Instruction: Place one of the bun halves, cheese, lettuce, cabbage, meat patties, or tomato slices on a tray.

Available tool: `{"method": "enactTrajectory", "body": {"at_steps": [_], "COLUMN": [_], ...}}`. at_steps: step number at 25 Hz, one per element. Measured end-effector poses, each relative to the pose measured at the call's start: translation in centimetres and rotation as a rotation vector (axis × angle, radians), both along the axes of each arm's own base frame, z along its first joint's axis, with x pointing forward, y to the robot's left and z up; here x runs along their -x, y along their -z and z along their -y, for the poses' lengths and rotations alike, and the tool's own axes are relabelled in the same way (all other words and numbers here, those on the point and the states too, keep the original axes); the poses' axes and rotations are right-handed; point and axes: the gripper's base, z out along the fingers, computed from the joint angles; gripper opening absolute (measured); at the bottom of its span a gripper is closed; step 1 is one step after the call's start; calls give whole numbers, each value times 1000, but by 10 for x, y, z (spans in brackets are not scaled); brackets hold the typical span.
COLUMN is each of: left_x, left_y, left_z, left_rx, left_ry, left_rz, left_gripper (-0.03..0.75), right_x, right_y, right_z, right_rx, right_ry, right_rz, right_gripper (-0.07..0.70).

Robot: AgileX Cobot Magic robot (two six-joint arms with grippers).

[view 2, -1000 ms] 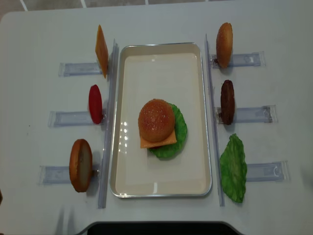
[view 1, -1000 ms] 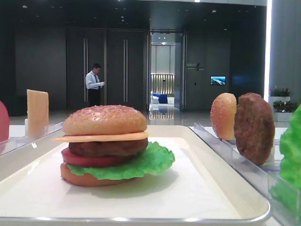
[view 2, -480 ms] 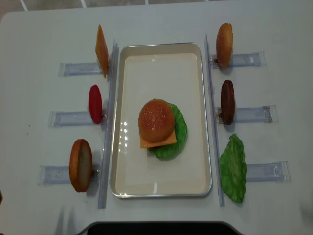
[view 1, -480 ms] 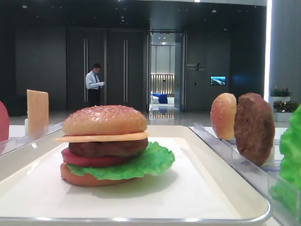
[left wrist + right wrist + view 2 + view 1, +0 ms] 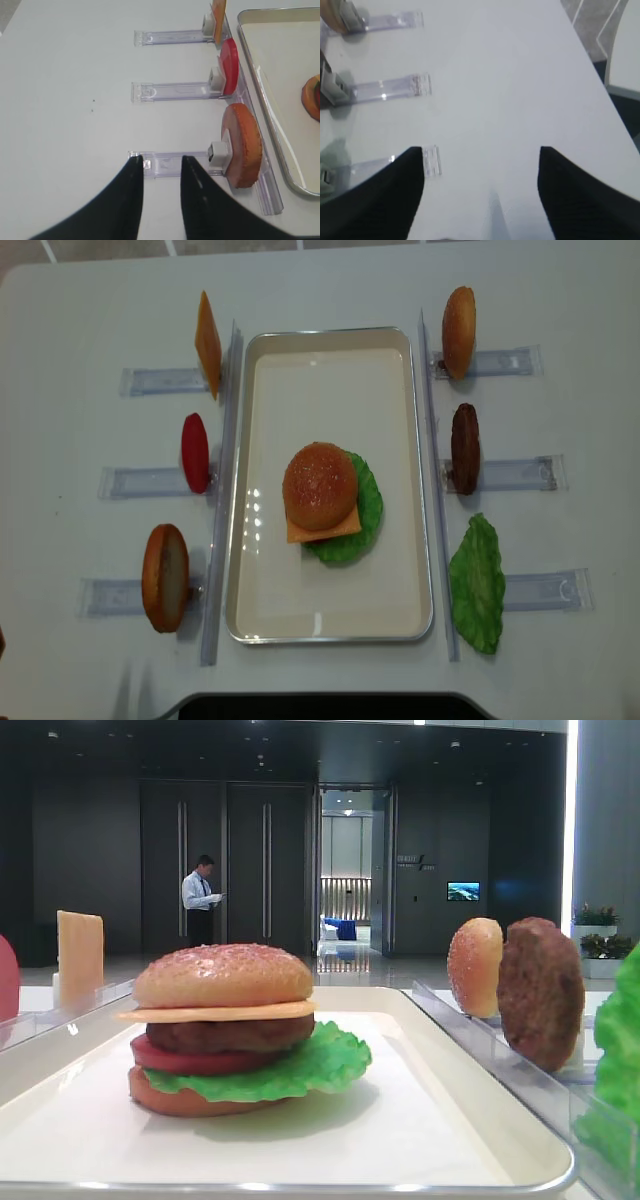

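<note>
Surface: we see a white tabletop; dark lobby behind.
Tray: 1, centre, w/ stacked burger.
Racks: 6.
Left fingers: apart, empty.
Right fingers: spread, empty.

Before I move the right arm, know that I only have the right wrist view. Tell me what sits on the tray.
Observer: The tray holds a fully stacked burger near its middle, with the domed bun top uppermost.
Operator: Now list what stands in the racks on my side.
Observer: From far end to near end, there is the right bun half, a meat patty and a lettuce leaf.
Operator: Give me the left side too.
Observer: In the same order, there is a cheese slice, a tomato slice and the left bun half, all on edge.
</note>
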Motion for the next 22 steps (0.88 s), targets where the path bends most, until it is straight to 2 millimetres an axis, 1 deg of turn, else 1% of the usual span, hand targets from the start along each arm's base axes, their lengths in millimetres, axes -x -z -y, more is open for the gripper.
{"method": "enactTrajectory", "body": {"at_steps": [1,3,22], "left_x": [0,0,0], "left_y": [0,0,0], "left_z": [0,0,0], "left_rx": [0,0,0], "left_ry": [0,0,0], "left_rz": [0,0,0], "left_gripper": [201,201,201], "right_x": [6,12,12], "right_y": [0,1,1], "right_z": [-1,-2,-4], "right_rx": [8,15,-5], "right_ry": [0,0,-2], "right_rz": [43,76,82], "right_gripper": [458,454,451]}}
